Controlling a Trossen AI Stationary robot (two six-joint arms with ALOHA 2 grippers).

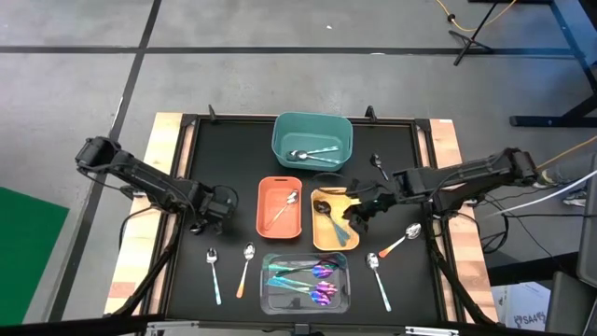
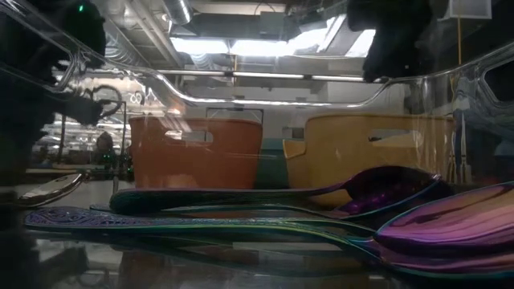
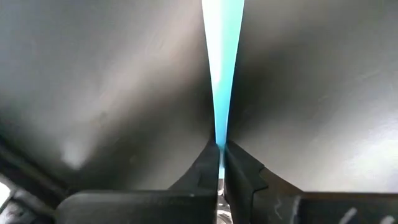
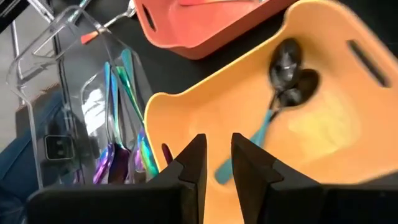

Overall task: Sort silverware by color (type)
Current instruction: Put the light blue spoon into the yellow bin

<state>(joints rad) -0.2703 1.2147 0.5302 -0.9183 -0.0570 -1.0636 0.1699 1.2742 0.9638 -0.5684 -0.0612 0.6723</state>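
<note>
- The left gripper [image 1: 201, 224] is down on the black table [image 1: 233, 140], just left of the orange bin [image 1: 280, 207]. Its fingers [image 3: 202, 171] are pressed together on the thin teal handle [image 3: 222, 68] of a utensil; the handle runs straight out from between them.
- The right gripper [image 1: 359, 217] hangs over the near right corner of the yellow bin [image 1: 334, 224]. Its fingers [image 4: 194, 158] stand slightly apart — nothing between them.
- In the yellow bin lie two black-headed spoons [image 4: 287, 74] with teal handles, side by side.
- The orange bin holds one spoon with an orange handle [image 1: 283, 207].
- The teal bin [image 1: 312, 140] at the far side holds a few plain silver pieces [image 1: 312, 153].
- The clear bin [image 1: 307, 283] at the near edge holds the iridescent purple-teal pieces [image 1: 308, 280], lying lengthwise.
- Loose on the table: a teal-handled spoon [image 1: 215, 273] and an orange-handled spoon [image 1: 244, 266] left of the clear bin; on its right, a silver spoon [image 1: 378, 278] and another orange-handled spoon [image 1: 401, 239].
- One dark utensil [image 1: 378, 166] lies right of the teal bin.
</note>
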